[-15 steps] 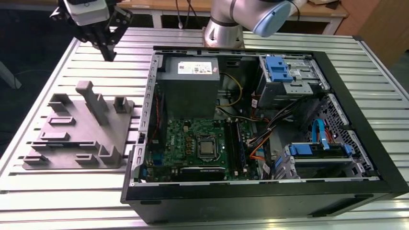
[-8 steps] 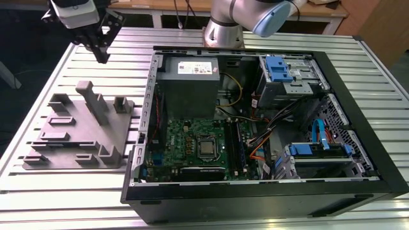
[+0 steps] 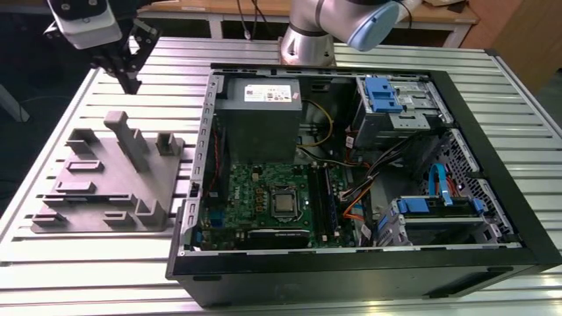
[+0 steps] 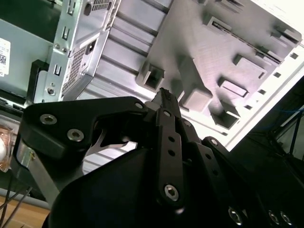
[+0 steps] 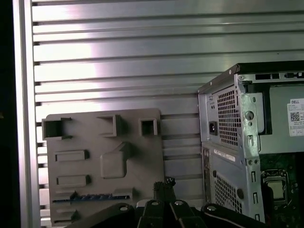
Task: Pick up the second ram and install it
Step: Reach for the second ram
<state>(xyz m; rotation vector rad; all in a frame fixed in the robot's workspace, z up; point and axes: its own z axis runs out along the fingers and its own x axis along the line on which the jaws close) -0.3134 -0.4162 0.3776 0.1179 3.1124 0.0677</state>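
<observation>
Exterior view: slatted worktop (image 3: 52, 263), with the open PC case (image 3: 351, 276) on its right half and the grey parts fixture (image 3: 105, 181) just left of the case. The hand (image 3: 133, 84) hangs high over the fixture's right part. Its fingers look drawn fully together with nothing in them, and both wrist views agree. The second ram (image 5: 90, 196) shows in the first wrist view as a thin dark strip in a long slot in the fixture's near part, long axis left-right, well apart from the hand.

My read: this is the approach for the pick, grasp not begun. To do it well:
- spread the fingers before descending
- close across the stick's flat faces
- centre on its length
- come straight down
- keep clear of the tall fin (image 3: 131, 141)
</observation>
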